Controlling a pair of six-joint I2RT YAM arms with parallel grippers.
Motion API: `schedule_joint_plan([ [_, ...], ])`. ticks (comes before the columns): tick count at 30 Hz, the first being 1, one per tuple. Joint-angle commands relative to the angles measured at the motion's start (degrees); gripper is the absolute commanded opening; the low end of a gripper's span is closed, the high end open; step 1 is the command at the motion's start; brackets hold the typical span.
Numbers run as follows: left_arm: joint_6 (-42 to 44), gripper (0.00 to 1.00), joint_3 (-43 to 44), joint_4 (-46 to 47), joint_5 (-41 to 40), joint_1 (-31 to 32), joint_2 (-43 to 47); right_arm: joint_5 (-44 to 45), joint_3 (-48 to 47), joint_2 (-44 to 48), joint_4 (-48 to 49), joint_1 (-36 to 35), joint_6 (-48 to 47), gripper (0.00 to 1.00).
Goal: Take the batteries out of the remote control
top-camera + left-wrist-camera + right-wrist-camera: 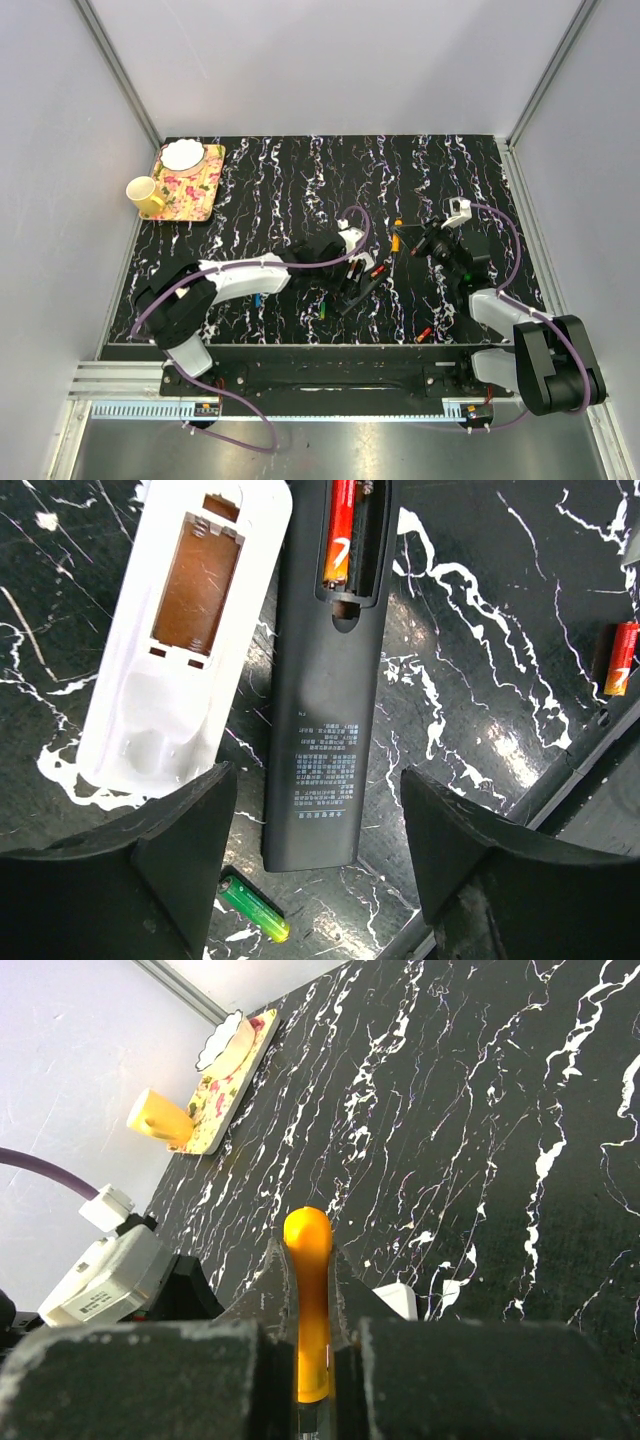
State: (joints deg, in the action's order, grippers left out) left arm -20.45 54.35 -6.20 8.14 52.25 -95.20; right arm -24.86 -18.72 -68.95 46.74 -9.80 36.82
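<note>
Meeting pale walls (330,60), black veined tabletop (300,180), perhaps marble, batteries (424,334) scattered

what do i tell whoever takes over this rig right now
Left gripper: open, holding nothing, hovering over the dark remote.
Right gripper: shut on a slim orange piece; cannot tell if it is a battery.
Done: the white remote has an empty bay. Loose on the table lie a green battery, a loose red battery and a blue battery.
Left: the last red battery sits in the dark remote's open bay; take it out.
</note>
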Motion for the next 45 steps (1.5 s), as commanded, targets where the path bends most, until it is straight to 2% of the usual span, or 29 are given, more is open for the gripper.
schedule_joint_plan([
  [1, -1.3, 0.69, 0.3, 2.3, 4.2, -0.3, -2.3, 1.0, -0.6, 0.9, 0.5, 0.0, -1.0, 0.00],
  [10, -4.9, 0.62, -3.1, 5.8, 10.2, 0.0, -4.1, 1.3, -1.1, 1.9, -1.2, 0.0, -1.7, 0.00],
  [15, -6.9, 0.60, -2.4, 7.2, 12.5, 2.2, -3.9, 1.3, -1.2, 2.1, -1.4, 0.0, -1.7, 0.00],
  [23, -9.5, 0.60, 2.9, 11.0, 13.7, 5.9, -7.7, 1.5, -1.1, 2.2, -1.7, -0.1, -1.7, 0.00],
  [27, -8.5, 0.59, 5.5, 8.0, 9.5, 6.0, -8.2, 1.6, -1.0, 2.5, -1.9, -0.1, -1.8, 0.00],
  [32, -6.5, 0.62, 3.6, 6.3, 6.9, 5.2, -3.5, 1.2, -1.4, 2.7, -2.4, 0.0, -2.9, 0.00],
  [36, -6.8, 0.67, 0.1, 6.4, 5.1, 2.9, 3.9, 1.0, -2.5, 2.4, -3.5, 0.0, -4.2, 0.00],
  [40, -8.3, 0.68, -4.8, 11.7, 9.2, -2.0, 9.5, 1.0, -2.9, 0.9, -1.7, -0.2, -4.4, 0.00],
  [45, -9.7, 0.68, -10.0, 20.8, 16.4, -4.6, 13.5, 3.5, -2.3, -0.6, 4.1, -1.4, -1.4, 0.00],
])
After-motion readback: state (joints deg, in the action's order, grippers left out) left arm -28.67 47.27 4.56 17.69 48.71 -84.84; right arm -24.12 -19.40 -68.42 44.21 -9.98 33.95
